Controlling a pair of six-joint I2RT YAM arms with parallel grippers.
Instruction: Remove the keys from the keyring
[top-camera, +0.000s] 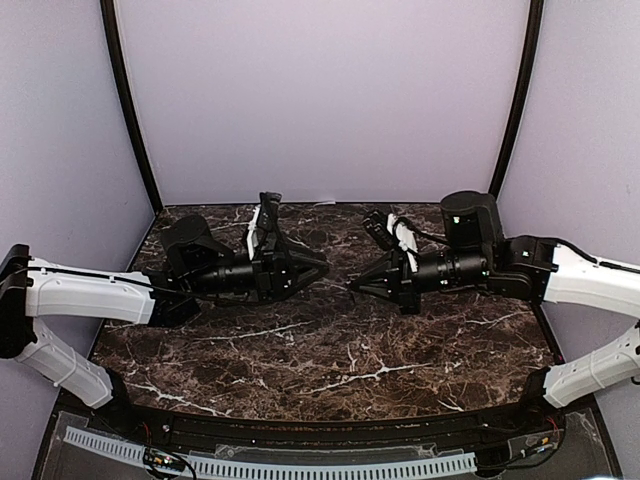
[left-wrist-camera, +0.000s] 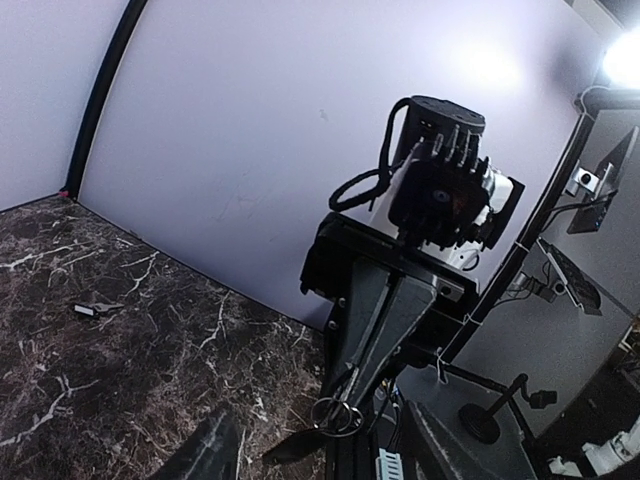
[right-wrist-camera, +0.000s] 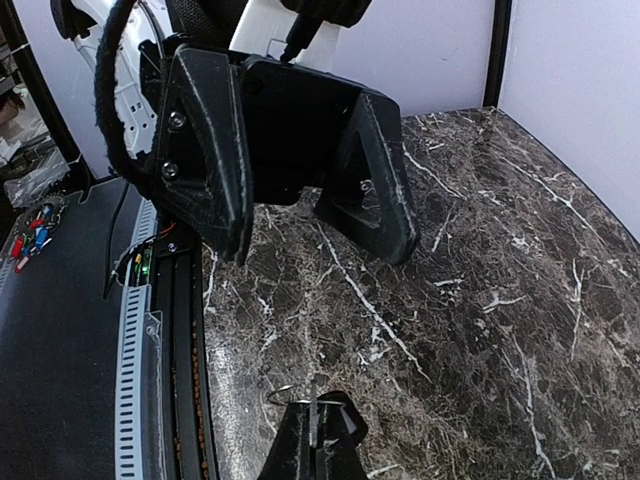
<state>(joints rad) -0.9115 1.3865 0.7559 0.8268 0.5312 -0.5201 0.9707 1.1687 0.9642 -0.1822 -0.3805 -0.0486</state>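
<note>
My right gripper (top-camera: 353, 288) is shut on a thin metal keyring (left-wrist-camera: 338, 412), held above the table. In the left wrist view a dark key (left-wrist-camera: 287, 449) hangs from the ring, pointing down to the left. In the right wrist view a silvery arc of the ring (right-wrist-camera: 284, 391) and the dark key show beside the shut fingertips (right-wrist-camera: 316, 425). My left gripper (top-camera: 322, 270) faces it from the left, open and empty, a short gap away. Its two fingers (right-wrist-camera: 216, 170) spread about halfway. A small dark oblong piece with a white glint (left-wrist-camera: 88, 310), probably a key, lies loose on the marble.
The dark marble tabletop (top-camera: 330, 350) has white veins. Pale walls (top-camera: 330, 100) close in the back and sides. A black rail and a white cable track (top-camera: 270, 465) run along the near edge.
</note>
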